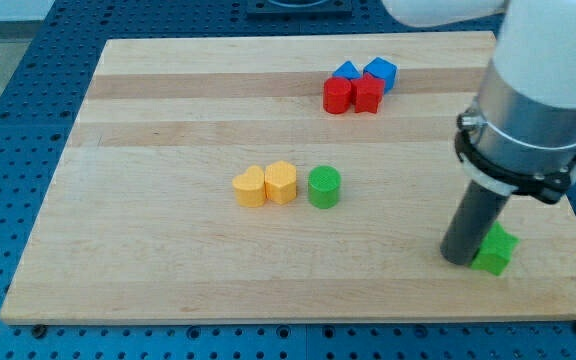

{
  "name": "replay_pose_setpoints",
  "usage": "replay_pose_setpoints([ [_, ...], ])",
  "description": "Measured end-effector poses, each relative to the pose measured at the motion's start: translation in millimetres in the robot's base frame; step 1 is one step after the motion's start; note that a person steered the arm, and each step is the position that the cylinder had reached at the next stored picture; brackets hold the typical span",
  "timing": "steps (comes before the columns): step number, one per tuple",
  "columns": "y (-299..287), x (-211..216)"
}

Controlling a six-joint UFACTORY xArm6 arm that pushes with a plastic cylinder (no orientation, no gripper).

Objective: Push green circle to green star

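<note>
The green circle (323, 187) sits near the middle of the wooden board (168, 120), just right of two yellow blocks. The green star (495, 250) lies near the board's lower right corner, partly hidden by the rod. My tip (459, 260) rests on the board, touching the star's left side. It is far to the right of and below the green circle.
Two yellow blocks (251, 187) (281, 182) stand side by side left of the green circle, the right one almost touching it. Two red blocks (338, 96) (368, 93) and two blue blocks (346, 71) (380, 72) cluster at the view's top.
</note>
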State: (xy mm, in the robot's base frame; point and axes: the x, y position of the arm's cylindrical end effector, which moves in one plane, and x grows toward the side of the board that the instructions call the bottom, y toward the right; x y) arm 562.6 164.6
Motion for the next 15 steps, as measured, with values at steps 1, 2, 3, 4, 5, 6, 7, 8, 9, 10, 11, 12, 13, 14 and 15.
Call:
replay_pose_setpoints([
  [1,6.0,0.0],
  [2,6.0,0.0],
  [3,-3.1,0.0],
  [4,-58.4,0.0],
  [5,-101.5,0.0],
  [6,-107.8,0.0],
  [7,-107.8,0.0],
  [8,-116.3,0.0],
  [9,-148.2,-2.7],
  [10,-168.9,-23.8],
  [11,-170.3,-49.7],
  [12,-170.3,-67.8],
  [13,-170.3,-90.7],
  [14,-169.7,-102.8],
  [15,-156.4,-102.8],
])
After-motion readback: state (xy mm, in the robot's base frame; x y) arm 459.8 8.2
